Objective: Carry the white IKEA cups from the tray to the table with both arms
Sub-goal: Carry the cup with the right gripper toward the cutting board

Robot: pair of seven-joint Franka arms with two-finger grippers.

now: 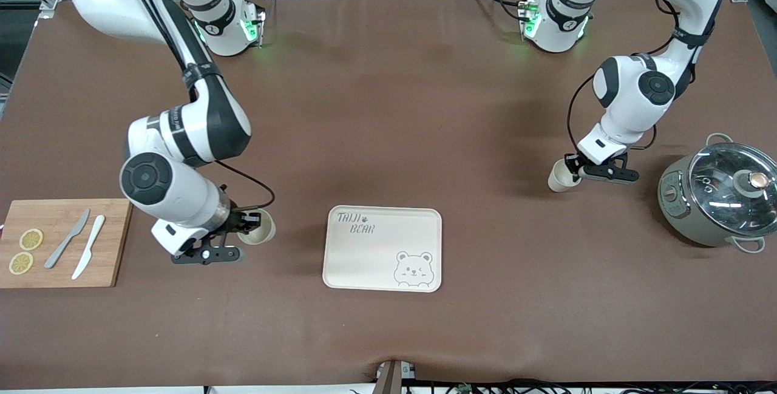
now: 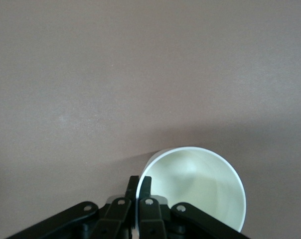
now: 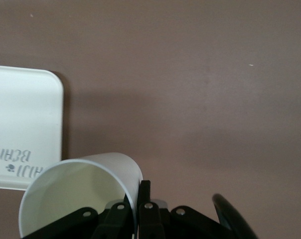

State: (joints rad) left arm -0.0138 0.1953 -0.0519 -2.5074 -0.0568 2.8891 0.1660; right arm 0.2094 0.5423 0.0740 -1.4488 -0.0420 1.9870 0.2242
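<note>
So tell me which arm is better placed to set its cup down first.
The left arm, as its cup is lower: the left gripper and right gripper each pinch a small cream-white handleless cup by its rim, both off the cream bear-print tray, over brown table.

A high camera across the table (image 1: 388, 108) looks steeply down toward the two robot bases lined along the view's upper edge, taking in the whole brown surface with the tray (image 1: 382, 248) nearest to it, at mid-table. The left wrist camera points straight down from close above the left gripper (image 2: 139, 186), framing one white cup (image 2: 200, 184) and bare table well clear of the tray. The right wrist camera, equally close over the right gripper (image 3: 139, 191), frames a second white cup (image 3: 75, 191) beside a corner of the tray (image 3: 21, 129). That lettered tray corner is shared by the front and right wrist views.
</note>
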